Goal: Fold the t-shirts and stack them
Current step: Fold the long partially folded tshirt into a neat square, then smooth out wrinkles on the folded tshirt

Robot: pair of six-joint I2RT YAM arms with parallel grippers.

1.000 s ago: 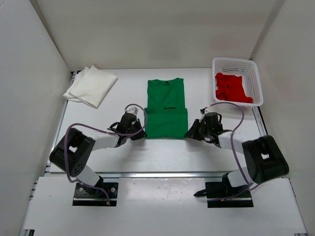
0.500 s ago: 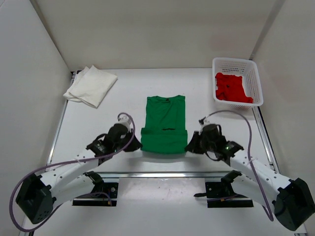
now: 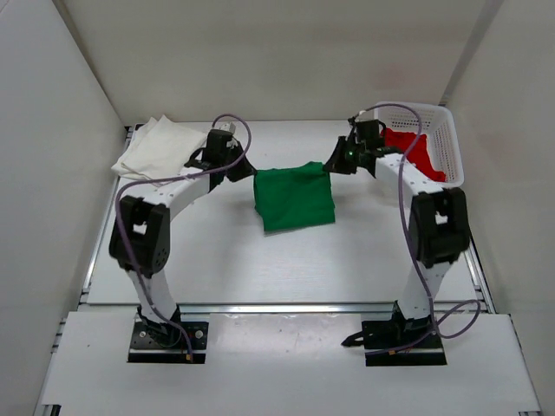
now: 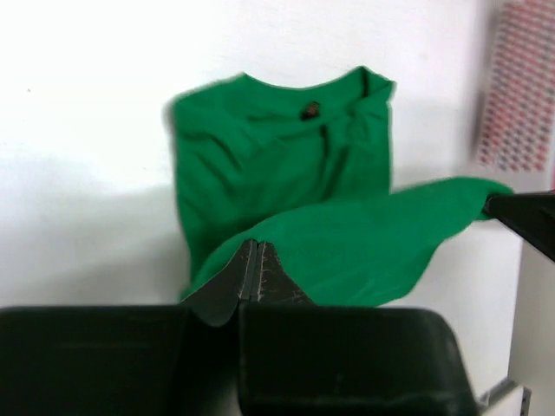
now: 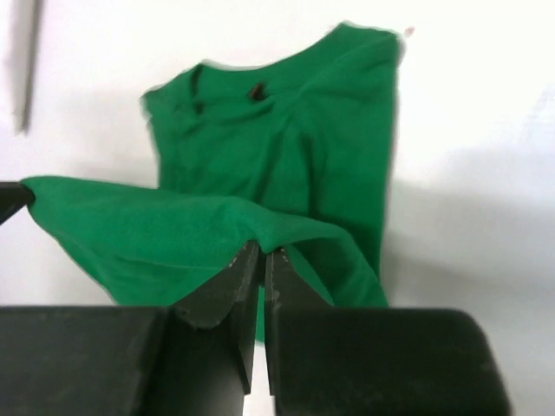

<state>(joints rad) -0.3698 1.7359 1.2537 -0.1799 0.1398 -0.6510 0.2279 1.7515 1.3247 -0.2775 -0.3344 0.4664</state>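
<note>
The green t-shirt [image 3: 295, 198] hangs folded over in the middle of the table, its lower half lifted toward its collar. My left gripper [image 3: 249, 172] is shut on its left corner, and my right gripper [image 3: 330, 168] is shut on its right corner. In the left wrist view the gripper [image 4: 253, 244] pinches green cloth [image 4: 347, 251] above the collar end [image 4: 286, 130]. In the right wrist view the gripper [image 5: 263, 250] pinches the green cloth [image 5: 156, 234]. The white t-shirt [image 3: 160, 149] lies folded at the back left. The red t-shirt [image 3: 408, 152] lies crumpled in the basket.
The white lattice basket [image 3: 442, 121] stands at the back right, close behind my right arm. White walls enclose the table on three sides. The table's front edge rail [image 3: 286, 305] runs in front of both arm bases.
Both grippers have carried the green shirt's lower edge up off the table and away from the near edge toward the collar, folding the shirt over itself. The arms are now stretched far back.
</note>
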